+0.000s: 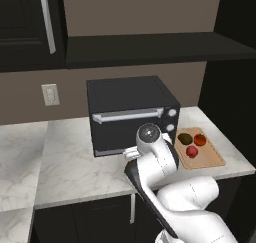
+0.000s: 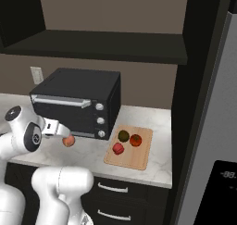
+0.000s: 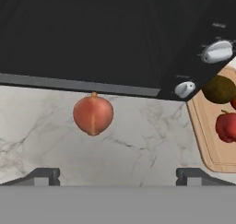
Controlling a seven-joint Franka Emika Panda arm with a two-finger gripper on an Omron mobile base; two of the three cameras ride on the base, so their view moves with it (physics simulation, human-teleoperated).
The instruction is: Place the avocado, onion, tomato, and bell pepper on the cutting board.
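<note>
On the marble counter (image 1: 75, 162), off toward the right-hand end, lies the cutting board (image 1: 212, 154), a flat tan rectangle with rounded corners. Three pieces of produce sit on it. The avocado (image 1: 185, 138), dark olive and dull, is nearest the toaster oven. The tomato (image 1: 200, 139), orange-red with a dark top, rests just beside it. The bell pepper (image 1: 191, 151), crimson, lies a little nearer the counter's front edge. From the right base camera the same three sit grouped toward the board's far end, with bare wood nearer the front.

The black toaster oven (image 1: 127, 112) stands just left of the board, door closed, with a pale handle bar across the front and round silver knobs down its right side. Any lettering by those knobs is too small to read. A faint lit readout shows on the dark panel (image 2: 222, 182) at the far right, also unreadable.

The onion (image 3: 93, 114), a pale peach-orange ball, lies on the marble in front of the oven door, well left of the board and not yet on it. The gripper (image 3: 117, 174) hovers over it with its fingers (image 3: 44, 176) spread wide, one tip to each side and clear of the onion, holding nothing.
</note>
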